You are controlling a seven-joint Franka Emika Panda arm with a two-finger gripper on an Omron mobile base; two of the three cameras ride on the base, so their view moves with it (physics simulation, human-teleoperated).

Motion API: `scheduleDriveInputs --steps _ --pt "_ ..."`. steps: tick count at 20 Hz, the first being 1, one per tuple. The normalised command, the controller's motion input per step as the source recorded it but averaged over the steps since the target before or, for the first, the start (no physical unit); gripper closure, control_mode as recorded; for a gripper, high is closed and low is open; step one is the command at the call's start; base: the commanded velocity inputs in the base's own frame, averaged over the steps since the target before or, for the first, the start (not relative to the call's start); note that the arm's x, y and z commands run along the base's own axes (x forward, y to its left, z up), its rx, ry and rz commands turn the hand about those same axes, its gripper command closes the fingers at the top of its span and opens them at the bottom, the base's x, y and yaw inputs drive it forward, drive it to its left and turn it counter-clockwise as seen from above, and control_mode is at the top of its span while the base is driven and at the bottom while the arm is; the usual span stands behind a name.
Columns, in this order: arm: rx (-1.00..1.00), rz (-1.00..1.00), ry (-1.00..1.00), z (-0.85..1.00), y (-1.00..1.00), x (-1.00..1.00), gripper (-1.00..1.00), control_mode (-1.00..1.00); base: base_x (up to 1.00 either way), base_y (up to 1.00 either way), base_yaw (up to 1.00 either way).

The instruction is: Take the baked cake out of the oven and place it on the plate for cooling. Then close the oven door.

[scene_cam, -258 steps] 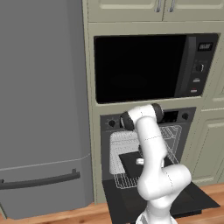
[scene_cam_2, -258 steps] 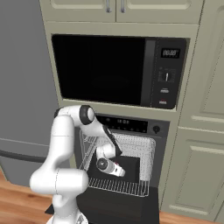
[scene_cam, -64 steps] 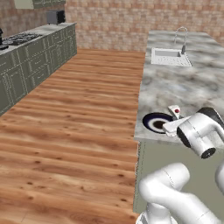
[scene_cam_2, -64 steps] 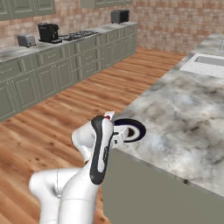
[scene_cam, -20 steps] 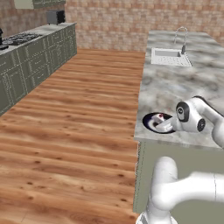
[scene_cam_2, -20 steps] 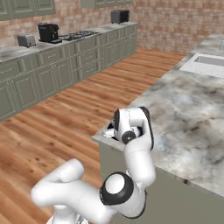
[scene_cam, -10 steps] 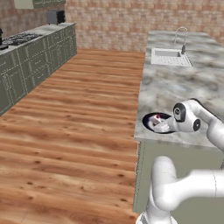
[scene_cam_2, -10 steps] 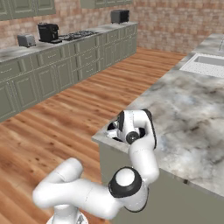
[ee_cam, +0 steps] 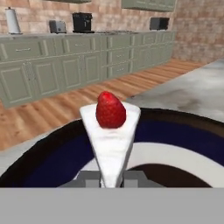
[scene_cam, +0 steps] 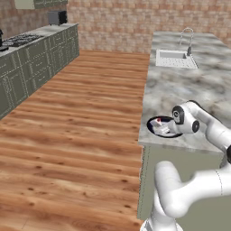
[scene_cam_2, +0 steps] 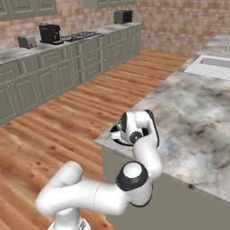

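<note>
A white wedge of cake [ee_cam: 111,131] topped with a strawberry stands upright just above the plate [ee_cam: 52,157], which is dark blue with a white ring. My gripper [ee_cam: 112,178] is shut on the narrow base of the cake. In the left base view the cake [scene_cam: 161,129] lies within the plate [scene_cam: 153,122] at the near corner of the marble island, with the gripper [scene_cam: 168,128] reaching in from the right. The right base view has my hand covering most of the plate [scene_cam_2: 116,134]. The oven and the oven door are out of view.
The plate sits close to the island's edge [scene_cam: 143,135], with wooden floor [scene_cam: 81,126] beyond it. A sink with a faucet [scene_cam: 176,58] lies farther along the island. Green cabinets with a stove and a coffee machine [scene_cam_2: 49,33] line the far wall.
Over the last second my hand has shifted left over the plate, carrying the cake with it. Much earlier the base stood at the oven.
</note>
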Motion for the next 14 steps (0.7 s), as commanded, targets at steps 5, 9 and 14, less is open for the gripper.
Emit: scheduleDriveInputs --steps 5,9,14 --pt "0.00 0.02 0.05 -0.16 -0.36 0.29 1.00 -1.00 0.00 0.00 0.00" --pt "0.00 0.00 0.06 -0.14 -0.47 0.12 1.00 -1.00 0.00 0.00 0.00" --pt "0.00 0.00 0.09 -0.12 -0.25 0.00 1.00 -1.00 0.00 0.00 0.00"
